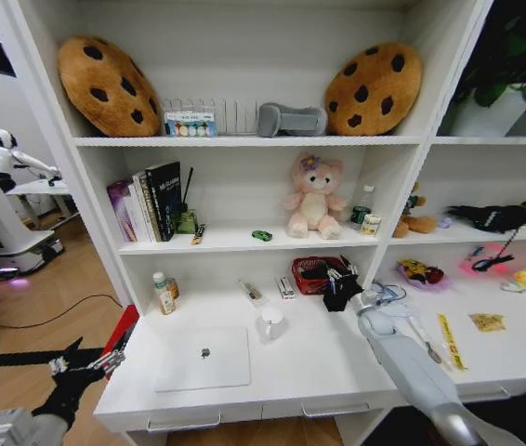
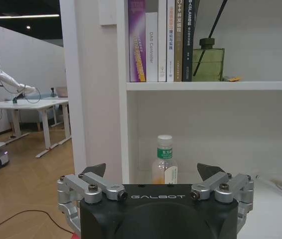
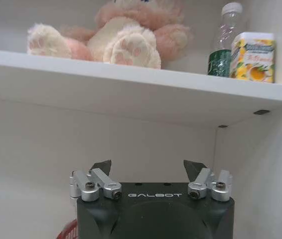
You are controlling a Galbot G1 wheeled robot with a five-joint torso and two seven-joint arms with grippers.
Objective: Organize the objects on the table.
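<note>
Head view, flat silver laptop (image 1: 203,358) on smooth white table (image 1: 337,358), both pincers wide.

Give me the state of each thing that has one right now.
Laptop: lid closed, flat on the table.
Drawers: shut.
Left gripper: jaws open, empty, off the table's left end.
Right gripper: jaws open, empty, above the red basket.
Bottle: capped, upright.
Green car: on the middle shelf.
</note>
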